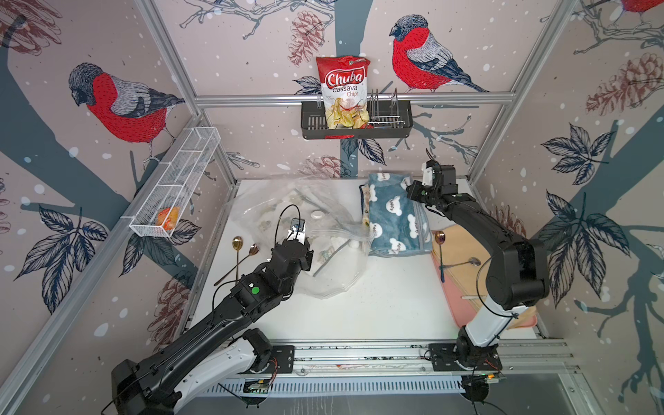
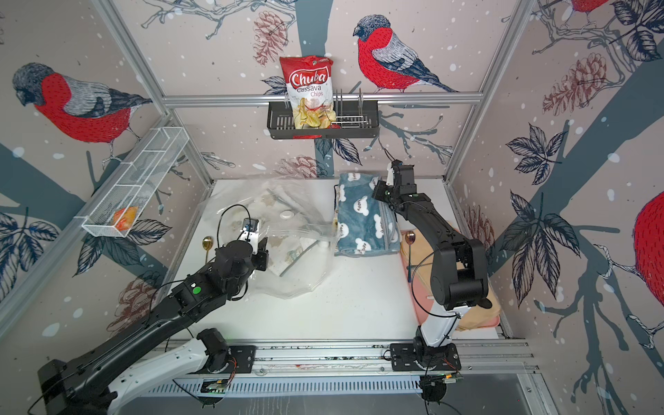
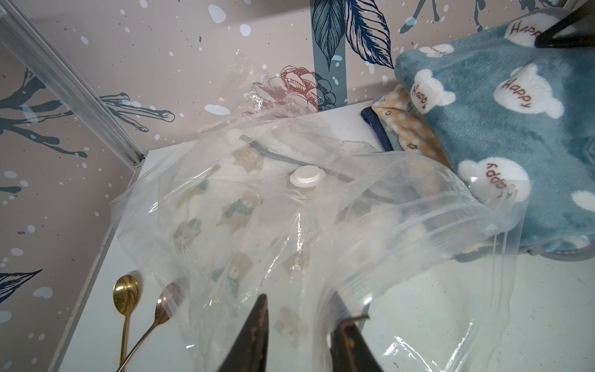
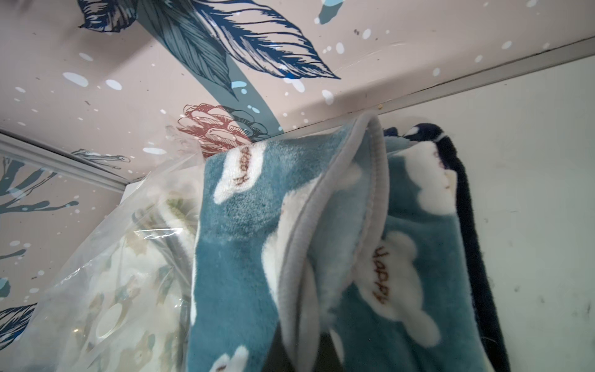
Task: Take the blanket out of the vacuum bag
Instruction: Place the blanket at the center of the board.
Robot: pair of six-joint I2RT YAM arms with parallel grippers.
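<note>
My left jaws stand part-closed, pinching a bunch of film of the vacuum bag (image 1: 298, 201) near its zip-seal edge (image 3: 434, 219). My right jaws are together and hidden in my wrist view, by all appearance nipping the grey hem (image 4: 299, 241) of the blanket (image 1: 391, 215) at its far corner. The blanket, blue fleece with white bears, lies folded on the counter (image 1: 377, 298) just beside the bag, on my right-arm side, with one near corner overlapped by the bag's open mouth. A white patterned cloth (image 3: 225, 206) lies inside, under the round valve cap (image 3: 305, 176). I judge the fleece soft, limp and light. It should sag and stretch rather than slide as a slab, so the stitched hem is the sound hold. The film looks slick and crinkly, and needs a bunched pinch to resist the drag.
</note>
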